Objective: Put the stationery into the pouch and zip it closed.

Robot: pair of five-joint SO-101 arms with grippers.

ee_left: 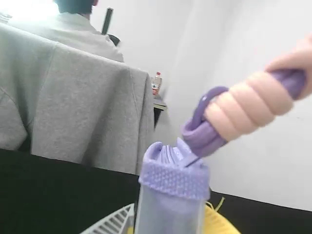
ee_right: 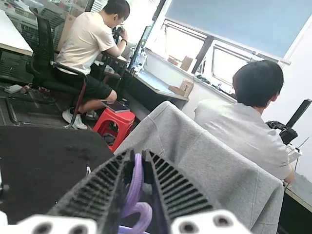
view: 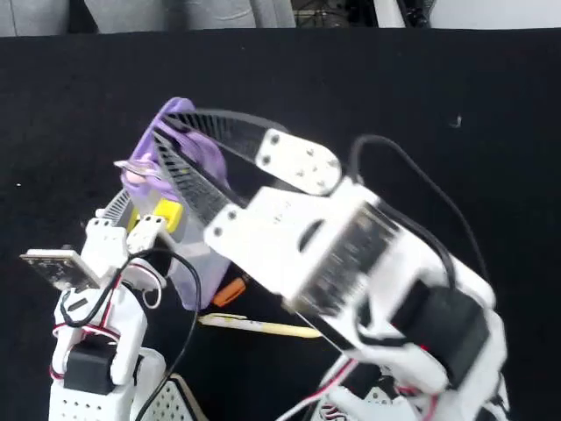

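Stretched forward, the right gripper (ee_right: pixel 139 158) is clamped on the purple loop (ee_right: pixel 135 187). The left gripper (view: pixel 140 215) is closing on the pouch.

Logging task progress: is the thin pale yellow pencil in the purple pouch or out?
Out. The thin pale yellow pencil lies flat on the black table, beside the translucent purple pouch.
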